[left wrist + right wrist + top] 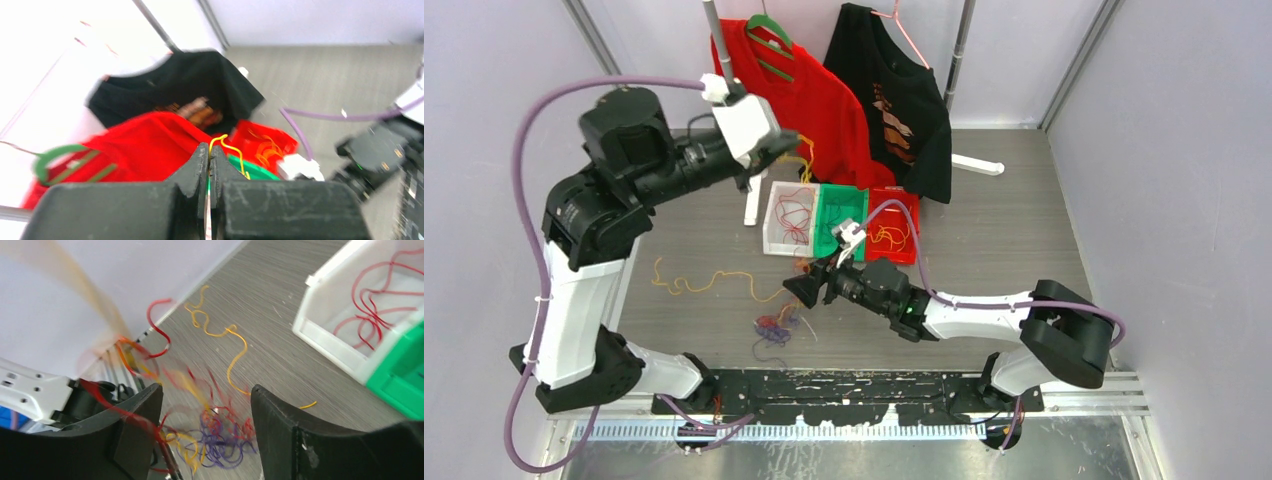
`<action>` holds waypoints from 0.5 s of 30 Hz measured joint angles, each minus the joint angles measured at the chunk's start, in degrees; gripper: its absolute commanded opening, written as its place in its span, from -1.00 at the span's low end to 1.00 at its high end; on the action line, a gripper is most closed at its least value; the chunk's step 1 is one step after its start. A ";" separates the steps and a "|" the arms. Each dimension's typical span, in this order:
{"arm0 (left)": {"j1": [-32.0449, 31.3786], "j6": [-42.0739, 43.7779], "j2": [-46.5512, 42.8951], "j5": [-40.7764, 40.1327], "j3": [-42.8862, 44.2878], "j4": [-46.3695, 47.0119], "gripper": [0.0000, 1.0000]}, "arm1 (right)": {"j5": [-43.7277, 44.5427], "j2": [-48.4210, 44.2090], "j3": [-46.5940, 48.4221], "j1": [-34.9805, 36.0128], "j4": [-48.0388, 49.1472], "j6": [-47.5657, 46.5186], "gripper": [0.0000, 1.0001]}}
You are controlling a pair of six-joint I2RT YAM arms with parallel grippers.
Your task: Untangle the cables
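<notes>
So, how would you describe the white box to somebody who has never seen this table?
On the grey table, in front of the hanging red shirt and black shirt, three small boxes stand in a row. The white box is at the left end as seen from the arms, beside the green box. Only it is white, with thin red cables inside.

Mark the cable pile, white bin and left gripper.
cable pile (pixel 772 328), top view, middle of knot
white bin (pixel 330 342), right wrist view, near wall
left gripper (pixel 209 155), left wrist view, between shut fingertips
</notes>
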 measured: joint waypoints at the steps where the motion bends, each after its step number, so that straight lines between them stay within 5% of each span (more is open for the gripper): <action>1: 0.00 0.00 0.68 -0.94 2.03 1.01 -1.00 | 0.85 0.00 -0.94 0.09 0.09 -0.04 0.38; 7: 0.00 0.42 1.64 -5.35 10.12 8.31 -1.00 | 4.74 0.02 -5.11 0.61 0.61 -0.70 0.29; 15: 0.00 3.54 -1.49 -10.97 8.74 18.36 -1.00 | 8.74 0.00 -9.38 1.46 2.23 -1.49 0.22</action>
